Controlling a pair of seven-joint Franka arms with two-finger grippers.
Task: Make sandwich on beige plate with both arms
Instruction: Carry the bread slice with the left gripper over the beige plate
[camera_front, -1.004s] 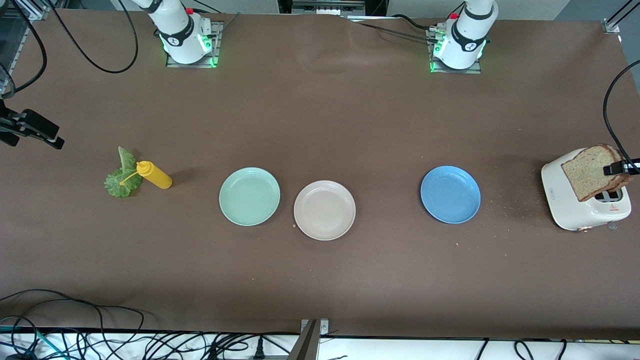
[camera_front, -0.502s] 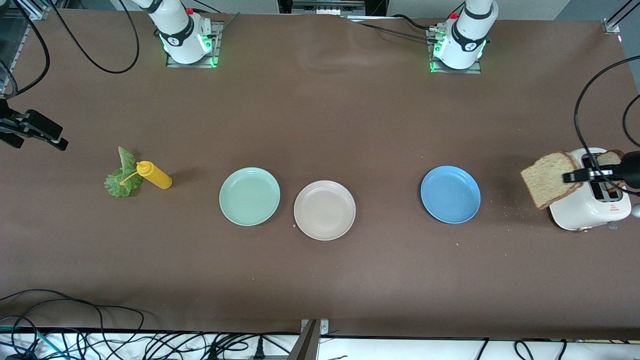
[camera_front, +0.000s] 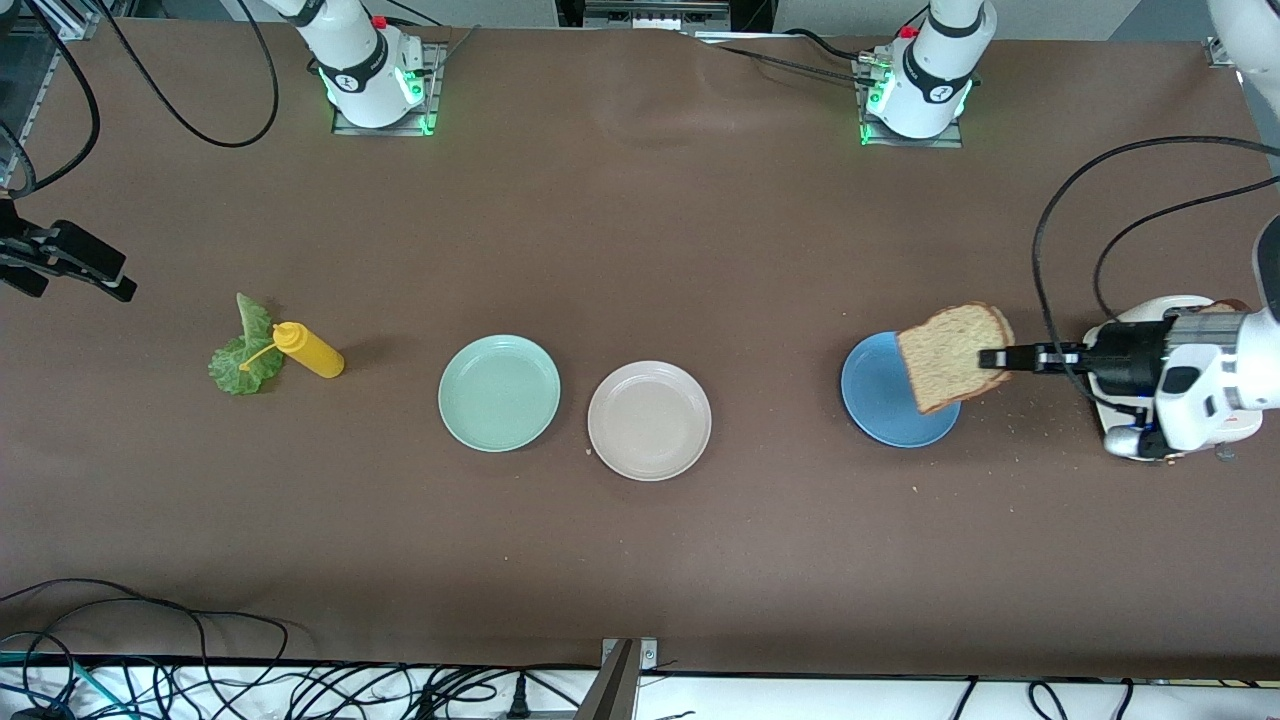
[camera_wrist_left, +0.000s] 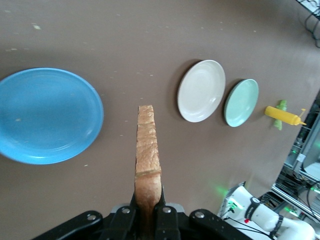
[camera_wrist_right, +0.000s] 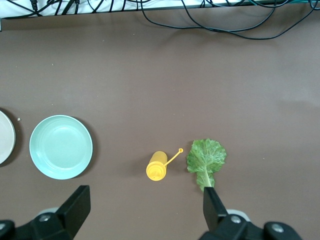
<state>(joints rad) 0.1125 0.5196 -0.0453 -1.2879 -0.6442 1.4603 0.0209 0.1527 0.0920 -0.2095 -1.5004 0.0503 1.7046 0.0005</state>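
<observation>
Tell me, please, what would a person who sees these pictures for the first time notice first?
Probably the slice of bread, held on edge in the air over the blue plate by the shut left gripper. Next, the row of three plates, with the beige plate bare between the blue one and the mint green plate. The right gripper hangs open above the yellow squeeze bottle and lettuce leaf.

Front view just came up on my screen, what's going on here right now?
The left end effector is shut on a bread slice, held on edge in the air over the blue plate. The beige plate has nothing on it. The right end effector waits open above the lettuce leaf and yellow squeeze bottle.
</observation>
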